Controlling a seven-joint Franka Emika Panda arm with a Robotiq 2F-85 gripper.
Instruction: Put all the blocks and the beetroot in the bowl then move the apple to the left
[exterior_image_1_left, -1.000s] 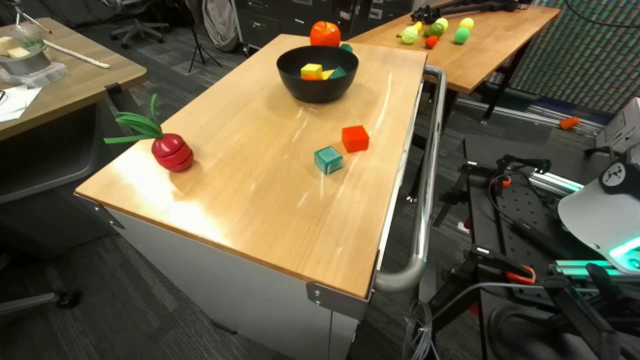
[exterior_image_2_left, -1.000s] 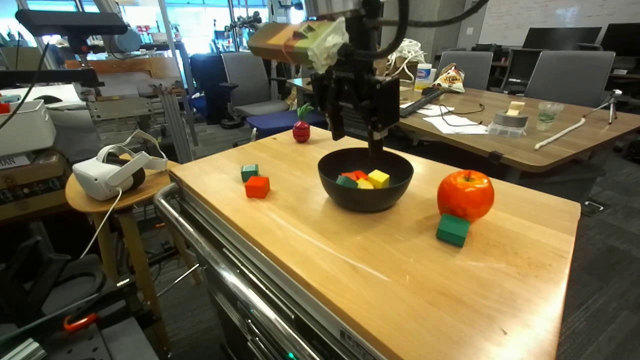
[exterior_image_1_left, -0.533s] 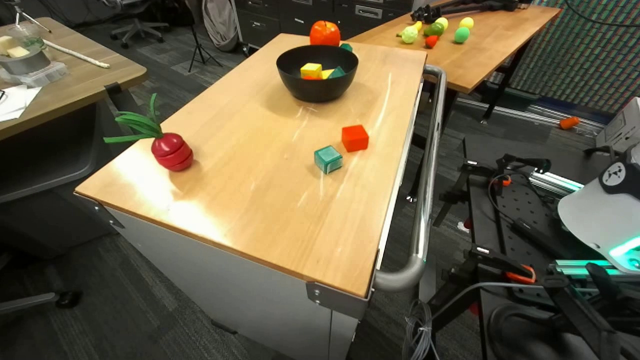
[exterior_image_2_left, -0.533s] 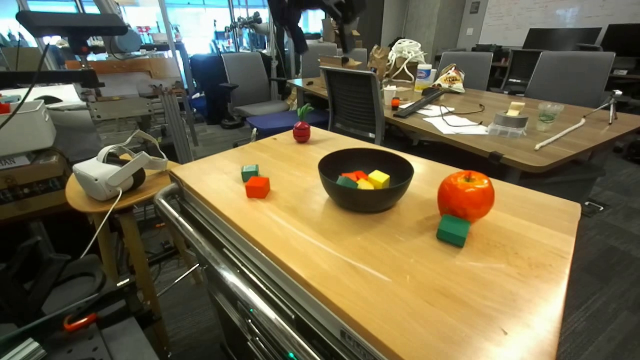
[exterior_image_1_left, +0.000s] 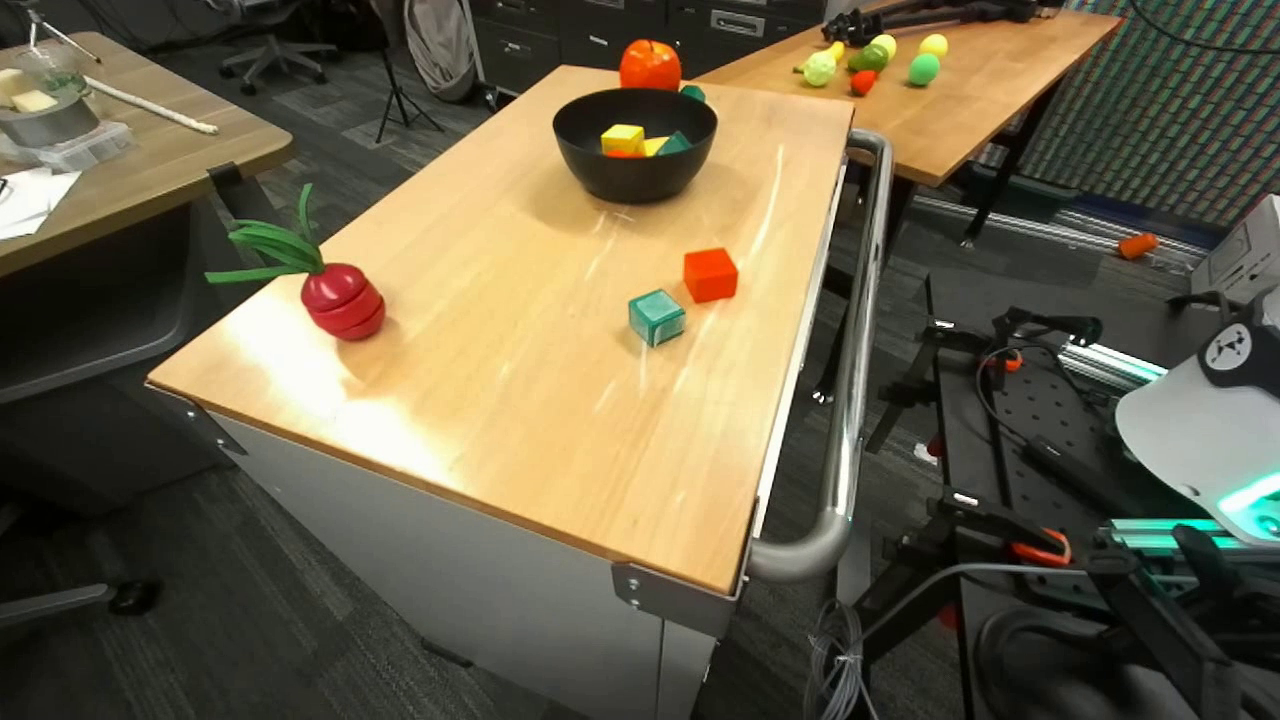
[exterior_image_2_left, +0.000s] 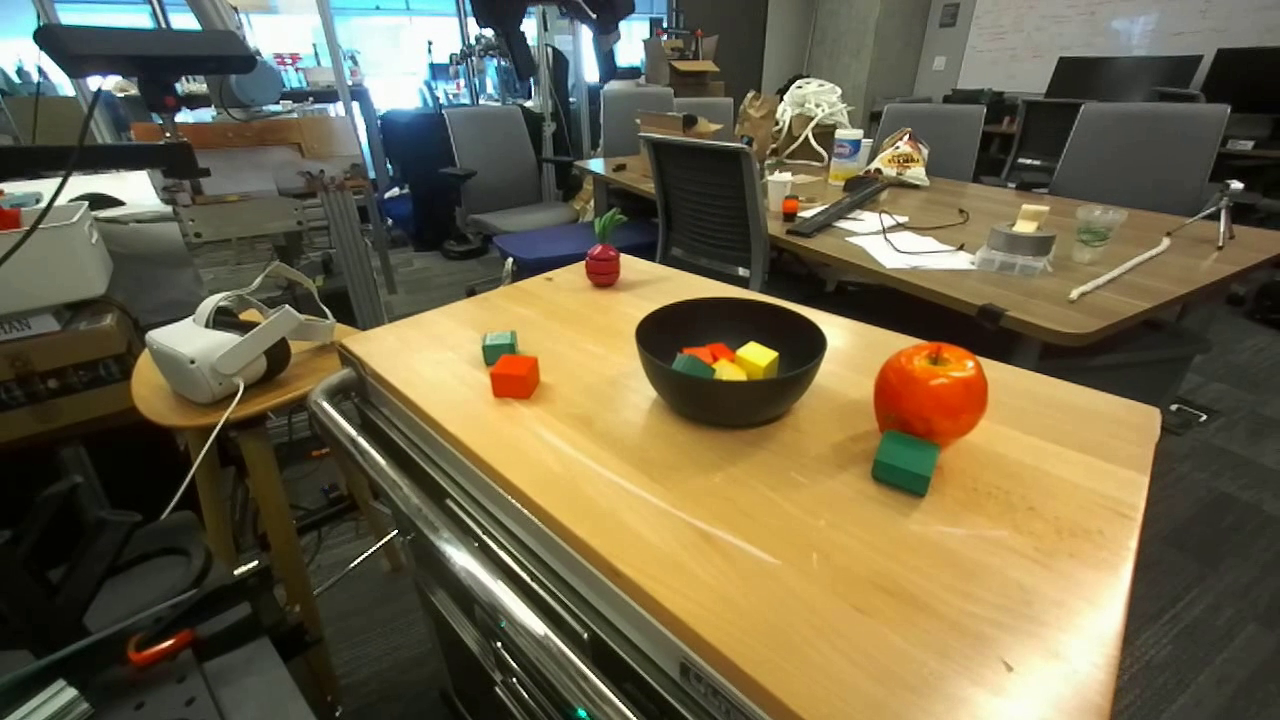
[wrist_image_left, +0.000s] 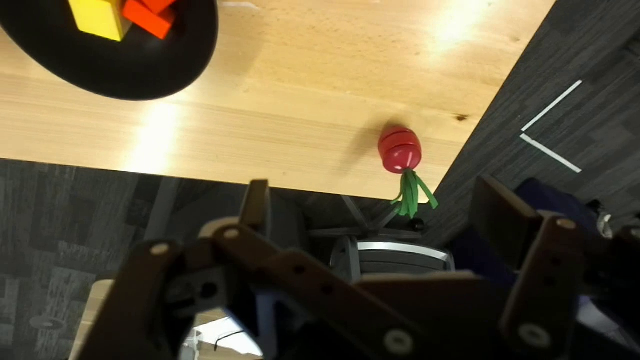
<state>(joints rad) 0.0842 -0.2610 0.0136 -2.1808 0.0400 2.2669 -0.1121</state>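
Beetroot (exterior_image_2_left: 602, 268) stands leaves up near a corner of the wooden worktop (exterior_image_1_left: 520, 300), by the edge opposite the metal handle (exterior_image_1_left: 860, 350). The gripper (wrist_image_left: 378, 207) hangs well above the worktop, its jaws spread wide; the wrist view shows the beetroot beyond the fingertips (wrist_image_left: 500, 215), well apart from them. An exterior view catches only the gripper's lower end, cut off at the top.

The black bowl (exterior_image_2_left: 735, 404) sits in from the edges, towards the end of the worktop away from the beetroot. In it lie yellow blocks (exterior_image_2_left: 757, 360), red-orange blocks (exterior_image_2_left: 719, 350) and a dark green block (exterior_image_2_left: 693, 364), some partly hidden by others. Nearer the handle edge, a loose red block (exterior_image_2_left: 515, 376) and a loose green block (exterior_image_2_left: 499, 347) lie just beside each other; whether they touch is unclear. The apple (exterior_image_2_left: 930, 392) rests past the bowl, towards the opposite end, with another green block (exterior_image_2_left: 905, 463) tilted at its foot.
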